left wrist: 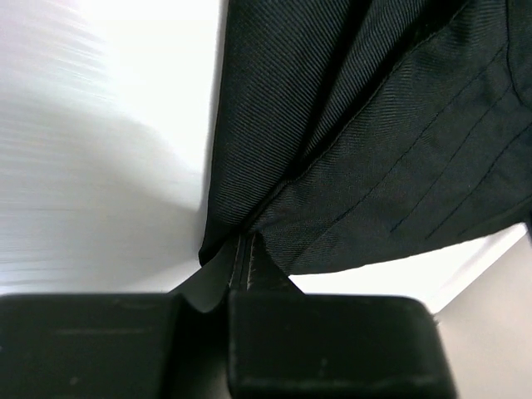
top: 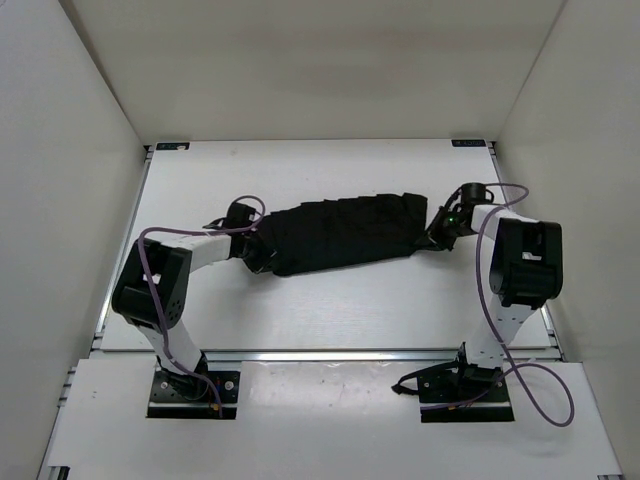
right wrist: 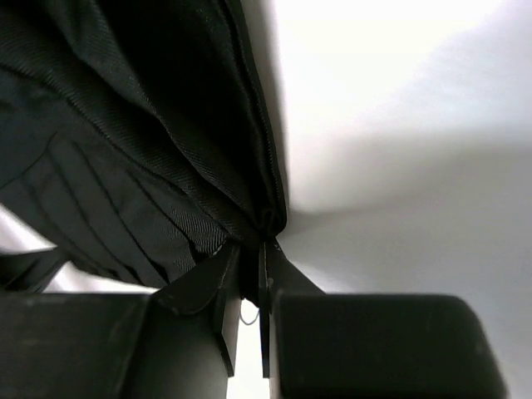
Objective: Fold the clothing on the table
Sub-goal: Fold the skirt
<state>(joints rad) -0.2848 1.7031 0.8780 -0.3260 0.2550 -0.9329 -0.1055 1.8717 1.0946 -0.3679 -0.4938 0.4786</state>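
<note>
Clothing (top: 345,235), black twill, pleated, rumpled oblong, matte white table (top: 300,310)

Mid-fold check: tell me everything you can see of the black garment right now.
The clothing is black fabric with a fine twill weave and stitched vertical pleats. It lies as a long, slightly bowed, rumpled band across the middle of the table. The left gripper is shut on its left end and the right gripper is shut on its right end, and the cloth gathers into folds at each pinch.
</note>
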